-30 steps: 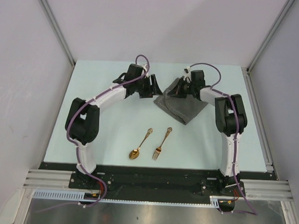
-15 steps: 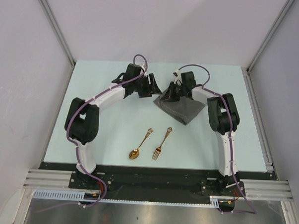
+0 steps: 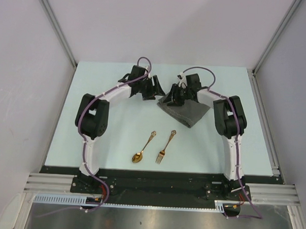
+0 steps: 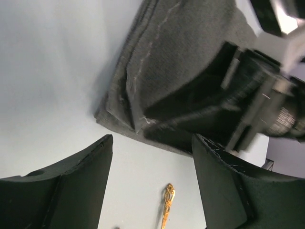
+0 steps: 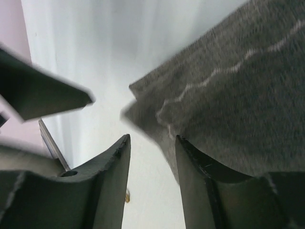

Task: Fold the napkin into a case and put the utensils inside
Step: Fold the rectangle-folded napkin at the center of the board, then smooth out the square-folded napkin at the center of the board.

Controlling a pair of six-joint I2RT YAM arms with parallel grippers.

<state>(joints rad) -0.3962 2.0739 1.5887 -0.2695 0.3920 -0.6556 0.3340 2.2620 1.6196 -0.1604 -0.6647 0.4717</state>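
I am watching the dark grey napkin (image 3: 186,112) lying folded, layered edges showing, far centre of the table (image 3: 106,138), left gripper (image 4: 152,139) fingers spread wide beside it, right gripper (image 5: 152,139) fingers parted at its corner, holding nothing

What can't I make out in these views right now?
Top view: napkin's far corner, hidden under the right hand.
Left wrist view: gold handle, cut off by the bottom edge; spoon or fork unclear.
Right wrist view: napkin edge blurred; contact with the hand unclear.
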